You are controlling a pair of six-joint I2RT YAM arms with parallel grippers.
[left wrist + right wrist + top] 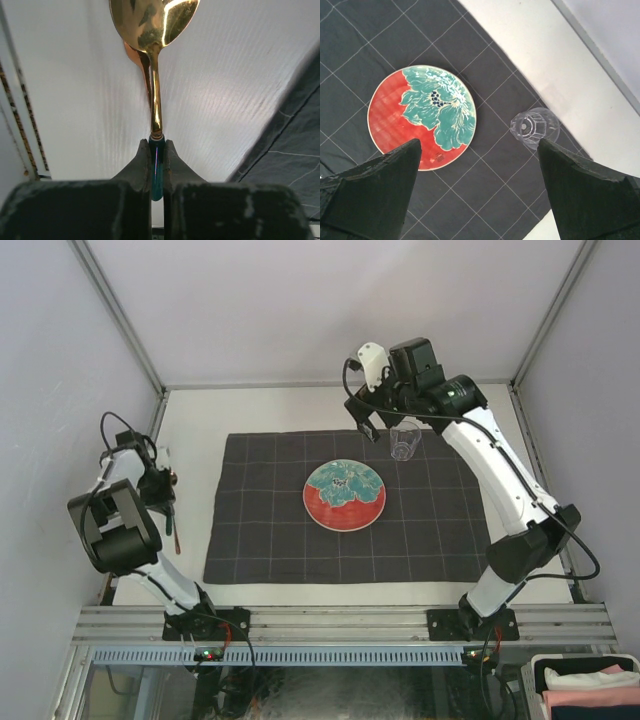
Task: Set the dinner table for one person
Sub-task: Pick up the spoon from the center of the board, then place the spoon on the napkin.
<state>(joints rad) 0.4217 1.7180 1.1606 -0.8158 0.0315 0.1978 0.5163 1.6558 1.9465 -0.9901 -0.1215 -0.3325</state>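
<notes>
At the left side of the dinner table, about nine o'clock from the plate, the left gripper is clenched on the blue end of a golden spoon. The spoon's bowl points away from the wrist, over bare tabletop just beside the left edge of the dark checked cloth. Whether the spoon touches the table I cannot tell.

The plate lies in the middle of the cloth, and a clear glass stands upright at about one o'clock from it. The right gripper hangs above them, its jaws spread wide, holding nothing.

I judge that the cutlery step is in hand, since plate and glass look placed. The next move calls for carrying the spoon toward three o'clock, onto the cloth, and laying it straight beside the plate without knocking it.
</notes>
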